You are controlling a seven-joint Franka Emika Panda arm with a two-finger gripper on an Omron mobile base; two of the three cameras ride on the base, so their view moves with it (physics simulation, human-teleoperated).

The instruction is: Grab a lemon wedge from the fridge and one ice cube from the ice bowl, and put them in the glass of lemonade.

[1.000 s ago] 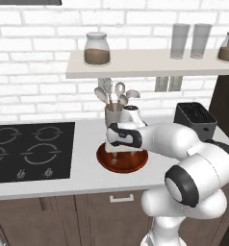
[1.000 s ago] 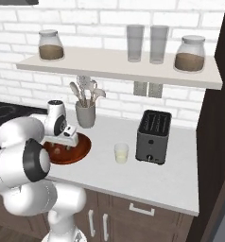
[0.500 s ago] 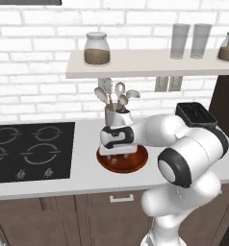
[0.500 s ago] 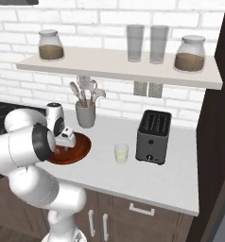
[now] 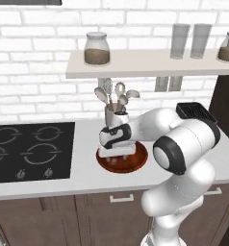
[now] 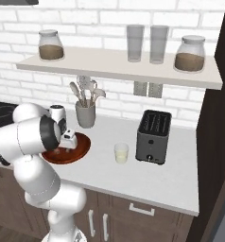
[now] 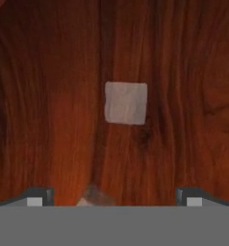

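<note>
Pale ice cubes lie in the wooden ice bowl [image 5: 135,163] on the grey tabletop [image 6: 152,177], under the spread claw [image 7: 114,196]; the glass of lemonade [image 6: 121,153] stands right, beside the toaster [image 6: 153,137], below a brick-wall shelf [image 6: 119,69].

No readable text, label, brand, number or sign appears on anything here.

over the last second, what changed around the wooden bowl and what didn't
The arm lowered the gripper into the ice bowl, fingers wide apart, so one ice cube now lies ahead, between them. Nothing was taken hold of or let go. The glass of lemonade, toaster and utensil cup stayed put.
</note>
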